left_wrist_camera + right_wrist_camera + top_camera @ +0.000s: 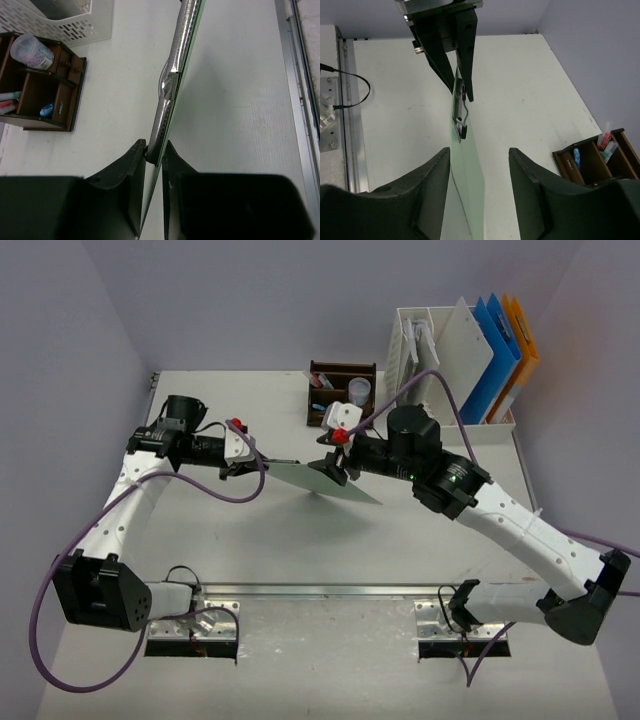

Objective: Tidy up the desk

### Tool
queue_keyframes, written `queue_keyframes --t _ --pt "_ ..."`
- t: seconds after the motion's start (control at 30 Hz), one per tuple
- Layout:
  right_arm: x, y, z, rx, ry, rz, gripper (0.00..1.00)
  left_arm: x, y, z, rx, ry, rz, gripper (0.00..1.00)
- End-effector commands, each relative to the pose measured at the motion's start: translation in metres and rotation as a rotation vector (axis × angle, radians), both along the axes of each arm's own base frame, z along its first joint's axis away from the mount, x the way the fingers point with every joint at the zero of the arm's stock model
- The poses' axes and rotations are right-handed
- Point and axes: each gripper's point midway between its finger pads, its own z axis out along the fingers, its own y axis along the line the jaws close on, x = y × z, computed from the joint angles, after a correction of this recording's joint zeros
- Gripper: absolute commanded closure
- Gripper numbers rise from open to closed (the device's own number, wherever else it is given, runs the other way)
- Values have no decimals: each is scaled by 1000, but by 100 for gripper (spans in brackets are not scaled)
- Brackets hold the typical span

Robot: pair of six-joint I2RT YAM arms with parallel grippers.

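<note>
Open room: the desk [250, 540] is bare across its middle and left. The rail [320, 590] runs along the near edge. The organizer [340, 390] stands at the far middle and the rack [420, 350] at the far right, with blue and orange folders [505, 345] in the rack. Walls close in the left, far and right sides.

I see both arms meeting over mid-desk, with a green clipboard [325, 482] held clear of the surface between them, tilted on edge.

Left gripper [155, 152]: closed on the clipboard at its metal clip [172, 75], one finger on each face.

Right gripper [480, 160]: jaws apart, astride the clipboard's opposite end. The board [470, 195] passes between the fingers [432, 185], nearer one of them. I cannot tell whether it touches that finger.

The desk lies below both sets of fingers, apart from them. The clipboard's shadow falls on it.

Writing: a small label on the organizer's front [59, 107] is too blurred to read.
</note>
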Motion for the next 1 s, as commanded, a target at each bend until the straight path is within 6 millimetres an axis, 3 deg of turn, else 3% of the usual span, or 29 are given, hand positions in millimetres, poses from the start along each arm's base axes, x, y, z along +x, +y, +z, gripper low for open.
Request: queue_keyframes --t 0.0,0.2,0.53,0.73,0.97 --pt "-4 12 -7 -93 52 83 54 0 -8 16 23 -93 -51 100" --pt "0 22 -21 -193 118 121 64 1 -10 18 37 -89 -49 100" --pt "-13 22 -43 -246 135 175 64 8 -13 17 18 -50 -47 100" --pt "-9 23 -28 -196 96 149 61 8 -14 13 20 -38 -55 100" --pt "20 27 18 -112 -32 44 58 5 -15 6 29 -37 -68 100"
